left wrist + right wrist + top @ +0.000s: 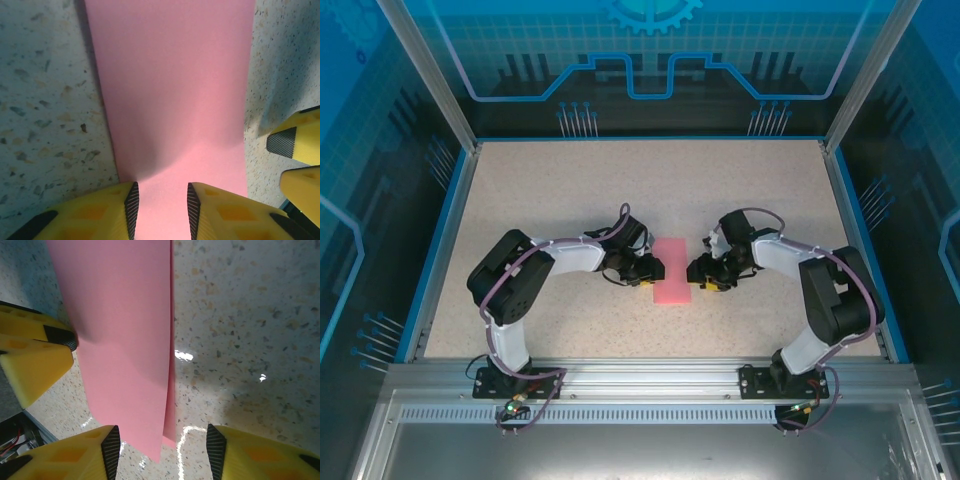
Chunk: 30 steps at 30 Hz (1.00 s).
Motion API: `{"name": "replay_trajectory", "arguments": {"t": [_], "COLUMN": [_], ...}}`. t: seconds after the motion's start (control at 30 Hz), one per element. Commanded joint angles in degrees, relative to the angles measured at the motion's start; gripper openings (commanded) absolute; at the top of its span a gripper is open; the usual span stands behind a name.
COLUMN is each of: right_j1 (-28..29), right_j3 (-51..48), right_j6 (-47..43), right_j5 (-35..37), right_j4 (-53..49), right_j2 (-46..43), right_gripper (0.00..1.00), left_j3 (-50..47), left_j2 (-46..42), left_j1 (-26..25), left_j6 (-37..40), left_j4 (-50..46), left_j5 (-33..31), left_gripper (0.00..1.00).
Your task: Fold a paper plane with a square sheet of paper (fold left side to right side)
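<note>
- Top view: the paper (pixel 672 271) lies flat on the desk (pixel 550 190) as a narrow pink strip between the two arms, its long axis running near to far. The left claw (pixel 647 268) sits at its left long edge and the right claw (pixel 701 272) just off its right long edge. The left claw is closer.
- Left wrist view: the left claw (pixel 161 212) has its jaws apart by a narrow gap. The paper (pixel 170 90) starts in that gap and stretches straight away from it. I cannot tell whether the pads touch the sheet. The right claw (pixel 289 161) waits just beyond the paper's right edge.
- Right wrist view: the right claw (pixel 162 450) stands with its jaws well apart and holds nothing. The paper (pixel 120 340) shows two layers whose right edges do not quite line up, and its near corner lies between the jaws, toward the left finger. The left claw (pixel 47 347) is at the opposite edge.
- Judgement: the next move probably turns on those offset right edges, which the right claw is nearest.
</note>
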Motion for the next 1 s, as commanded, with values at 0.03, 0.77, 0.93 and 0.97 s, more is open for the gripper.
{"name": "replay_trajectory", "arguments": {"t": [0.03, 0.77, 0.93, 0.97], "right_j1": [0.58, 3.45, 2.75, 2.52], "right_j3": [1.75, 2.29, 2.13, 2.25], "right_j6": [1.34, 8.02, 9.92, 10.2], "right_j5": [-2.38, -8.13, -9.25, -9.37], "right_j4": [-0.22, 6.72, 8.47, 8.33], "right_j2": [1.74, 7.34, 7.68, 7.83], "right_gripper": [0.5, 0.41, 0.39, 0.39], "left_j3": [-1.96, -3.3, -4.34, -4.98], "left_j2": [0.82, -1.43, -5.66, -7.12], "left_j1": [-0.6, -0.65, -0.64, -0.65], "left_j6": [-0.69, -0.56, 0.51, 0.84], "left_j4": [-2.23, -0.3, 1.74, 2.35], "left_j5": [-0.98, -1.3, -2.38, -2.88], "left_gripper": [0.34, 0.35, 0.38, 0.4]}}
